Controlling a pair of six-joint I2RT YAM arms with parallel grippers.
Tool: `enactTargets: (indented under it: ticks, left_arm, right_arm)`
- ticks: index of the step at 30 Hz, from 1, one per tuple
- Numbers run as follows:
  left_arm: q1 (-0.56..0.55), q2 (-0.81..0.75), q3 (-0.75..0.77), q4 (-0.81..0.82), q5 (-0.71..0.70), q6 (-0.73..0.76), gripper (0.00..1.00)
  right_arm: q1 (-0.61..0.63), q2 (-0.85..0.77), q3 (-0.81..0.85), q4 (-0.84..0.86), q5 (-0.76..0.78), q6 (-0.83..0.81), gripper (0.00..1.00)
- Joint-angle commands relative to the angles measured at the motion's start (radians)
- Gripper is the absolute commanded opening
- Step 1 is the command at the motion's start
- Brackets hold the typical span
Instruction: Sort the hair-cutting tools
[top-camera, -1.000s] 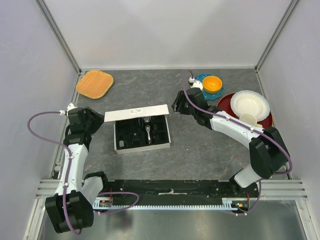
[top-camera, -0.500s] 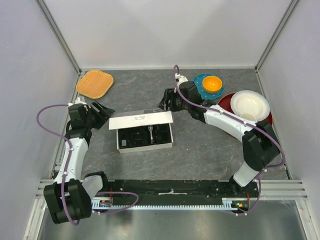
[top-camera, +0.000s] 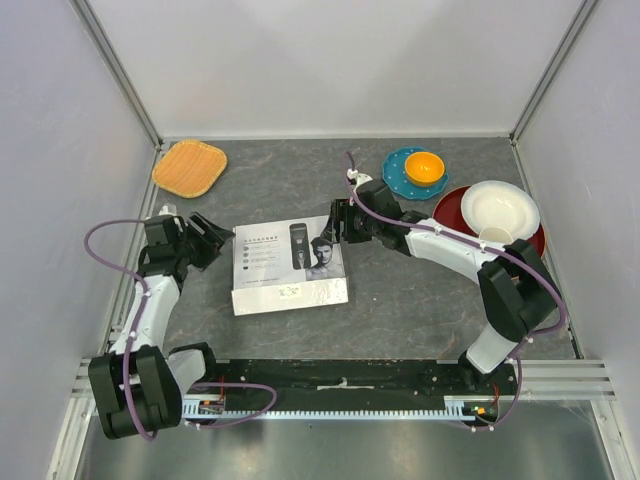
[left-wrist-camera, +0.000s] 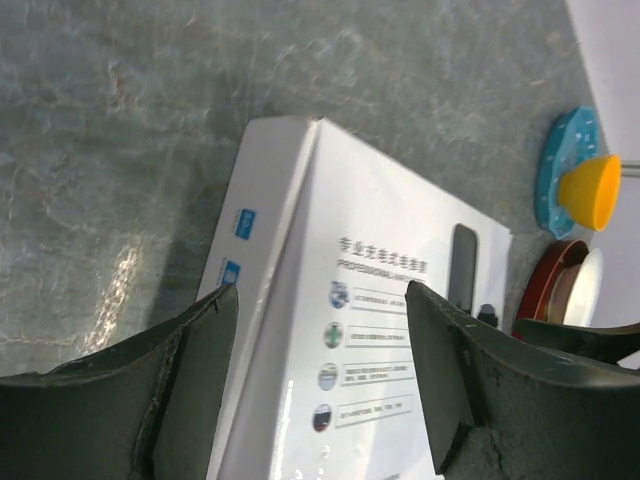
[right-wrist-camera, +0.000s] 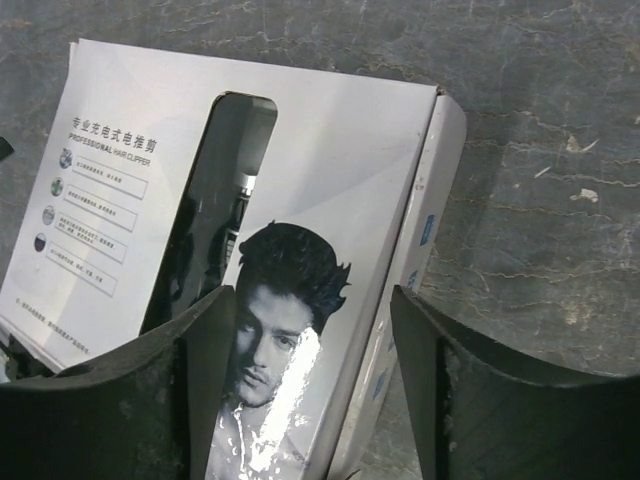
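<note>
The white box (top-camera: 290, 266) lies shut in the middle of the table, its printed lid up. Through the lid's window I see only a dark strip of the clipper (top-camera: 299, 243) (right-wrist-camera: 215, 235); the other hair-cutting tools are hidden under the lid. My left gripper (top-camera: 214, 236) (left-wrist-camera: 320, 300) is open at the box's left end, its fingers (left-wrist-camera: 190, 370) hanging above the lid (left-wrist-camera: 370, 290) with nothing between them. My right gripper (top-camera: 339, 222) (right-wrist-camera: 312, 310) is open over the box's far right corner, above the printed face (right-wrist-camera: 275, 320), holding nothing.
An orange woven dish (top-camera: 189, 167) sits at the back left. At the back right are a teal plate (top-camera: 402, 165) with an orange bowl (top-camera: 424, 167), a red plate (top-camera: 452, 205) with a white bowl (top-camera: 499, 208), and a small cup (top-camera: 495, 238).
The lid, standing open a second ago, has swung down over the black tray. Both grippers have opened wider and drawn in to the box's two ends.
</note>
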Motion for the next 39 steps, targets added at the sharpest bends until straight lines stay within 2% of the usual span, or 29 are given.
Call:
enactTargets:
  ticks: [1,7,12,16,26,30,32,33,35,39]
  left_arm:
    - [-0.002,0.057,-0.043,0.083,0.078,-0.04,0.74]
    - [-0.01,0.163,-0.072,0.194,0.155,-0.064,0.75]
    - [-0.041,0.252,-0.068,0.221,0.181,-0.066,0.75]
    - [-0.07,0.304,-0.054,0.277,0.197,-0.067,0.74]
    - [-0.11,0.449,0.047,0.372,0.211,-0.109,0.72]
    - [-0.11,0.479,0.11,0.367,0.153,-0.092,0.72]
    - [-0.111,0.46,0.145,0.306,0.104,-0.072,0.73]
    - [-0.111,0.447,0.162,0.245,0.035,-0.048,0.74]
    - [-0.111,0.382,0.17,0.182,-0.066,-0.023,0.77]
    - [-0.116,0.231,0.138,0.085,-0.164,0.022,0.79]
  right_arm:
    - [0.002,-0.013,-0.012,0.016,0.048,0.009,0.75]
    - [0.002,0.039,-0.028,0.054,0.015,0.042,0.81]
    - [-0.002,0.097,-0.029,0.088,-0.051,0.059,0.83]
    - [-0.019,0.122,-0.037,0.2,-0.131,0.099,0.84]
    - [-0.048,0.205,0.121,0.249,-0.142,0.104,0.8]
    - [-0.05,0.228,0.173,0.23,-0.084,0.101,0.8]
    - [-0.05,0.214,0.185,0.176,0.005,0.07,0.82]
    - [-0.05,0.19,0.184,0.138,0.043,0.056,0.83]
    - [-0.05,0.133,0.172,0.11,0.14,0.017,0.85]
    - [-0.05,0.032,0.115,0.041,0.226,-0.039,0.91]
